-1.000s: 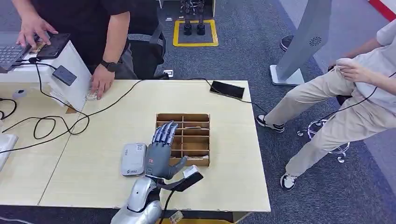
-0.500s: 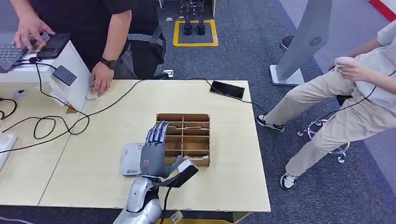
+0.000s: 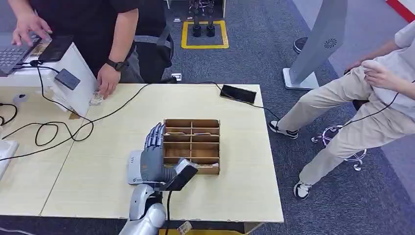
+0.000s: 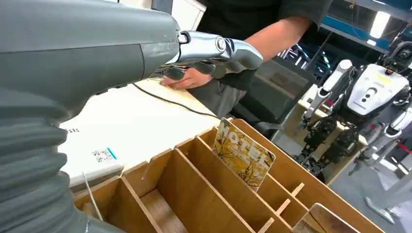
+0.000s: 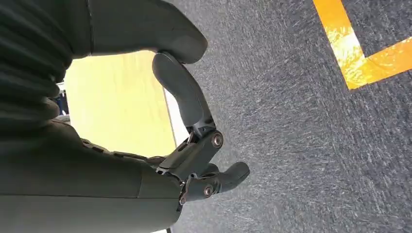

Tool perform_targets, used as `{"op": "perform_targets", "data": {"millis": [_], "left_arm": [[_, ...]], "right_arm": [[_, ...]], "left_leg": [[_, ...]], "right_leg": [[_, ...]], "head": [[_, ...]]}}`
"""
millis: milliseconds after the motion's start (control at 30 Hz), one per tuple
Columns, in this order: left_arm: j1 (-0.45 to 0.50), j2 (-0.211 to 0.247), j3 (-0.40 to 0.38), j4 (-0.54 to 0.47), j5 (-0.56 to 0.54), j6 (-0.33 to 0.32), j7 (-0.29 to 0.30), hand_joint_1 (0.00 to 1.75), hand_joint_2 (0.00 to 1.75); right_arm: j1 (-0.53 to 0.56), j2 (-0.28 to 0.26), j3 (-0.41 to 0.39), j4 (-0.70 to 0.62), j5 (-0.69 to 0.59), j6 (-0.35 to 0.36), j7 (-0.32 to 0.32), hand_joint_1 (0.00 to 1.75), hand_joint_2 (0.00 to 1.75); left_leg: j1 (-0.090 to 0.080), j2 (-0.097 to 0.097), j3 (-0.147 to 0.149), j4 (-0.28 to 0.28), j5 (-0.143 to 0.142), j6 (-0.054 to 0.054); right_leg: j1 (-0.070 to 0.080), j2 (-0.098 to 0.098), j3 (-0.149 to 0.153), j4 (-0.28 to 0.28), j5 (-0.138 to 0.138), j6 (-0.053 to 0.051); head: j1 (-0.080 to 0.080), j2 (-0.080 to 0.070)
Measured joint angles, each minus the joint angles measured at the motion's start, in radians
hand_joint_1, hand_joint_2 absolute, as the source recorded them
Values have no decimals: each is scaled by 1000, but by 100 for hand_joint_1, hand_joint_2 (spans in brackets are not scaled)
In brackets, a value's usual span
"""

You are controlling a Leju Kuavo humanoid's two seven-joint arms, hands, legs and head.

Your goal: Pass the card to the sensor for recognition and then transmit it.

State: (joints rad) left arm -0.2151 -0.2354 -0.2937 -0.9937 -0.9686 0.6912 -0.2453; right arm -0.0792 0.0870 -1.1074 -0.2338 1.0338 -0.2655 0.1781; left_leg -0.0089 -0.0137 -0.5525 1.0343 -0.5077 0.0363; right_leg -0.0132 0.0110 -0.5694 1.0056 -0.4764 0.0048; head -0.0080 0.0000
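Since a second ago the left hand [image 3: 152, 155] has slid sideways off the wooden card box [image 3: 192, 145] and now hovers over that box's edge nearest the white sensor [image 3: 139, 167], fingers stretched out flat and holding nothing as far as I can see. So it looks like it's drifting away from the cards rather than grabbing one. The hotel card [image 4: 243, 153] is sitting upright and a bit tilted in one of the box's middle slots, with the fingers passing above it in the left wrist view. My guess is the card has already been scanned and put in the box, so the hand is withdrawing. Right hand [image 5: 194, 145] hangs well off the tabletop over the carpet, fingers loosely curled on nothing.
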Motion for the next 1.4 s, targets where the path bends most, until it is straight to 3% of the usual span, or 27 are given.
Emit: {"op": "perform_targets", "data": {"millis": [233,667,1233,1400], "left_arm": [[6,3,6,-2,5,0,-19,0,175],[79,42,-20,-77,95,0,-190,0,175],[105,86,-54,-83,166,0,-236,0,175],[107,93,-60,-82,125,0,-237,0,175]], "right_arm": [[0,0,-1,0,0,2,-1,0,175],[0,0,-5,-3,6,3,-16,0,175],[1,-5,-6,-6,15,2,-18,0,175],[1,-9,-6,-6,21,3,-19,0,175]], "left_leg": [[0,0,0,0,0,0],[0,0,0,0,0,0],[0,0,0,0,0,0],[0,0,0,0,0,0]], "right_leg": [[0,0,0,0,0,0],[0,0,0,0,0,0],[0,0,0,0,0,0],[0,0,0,0,0,0]], "head": [[0,0],[0,0],[0,0],[0,0]]}}
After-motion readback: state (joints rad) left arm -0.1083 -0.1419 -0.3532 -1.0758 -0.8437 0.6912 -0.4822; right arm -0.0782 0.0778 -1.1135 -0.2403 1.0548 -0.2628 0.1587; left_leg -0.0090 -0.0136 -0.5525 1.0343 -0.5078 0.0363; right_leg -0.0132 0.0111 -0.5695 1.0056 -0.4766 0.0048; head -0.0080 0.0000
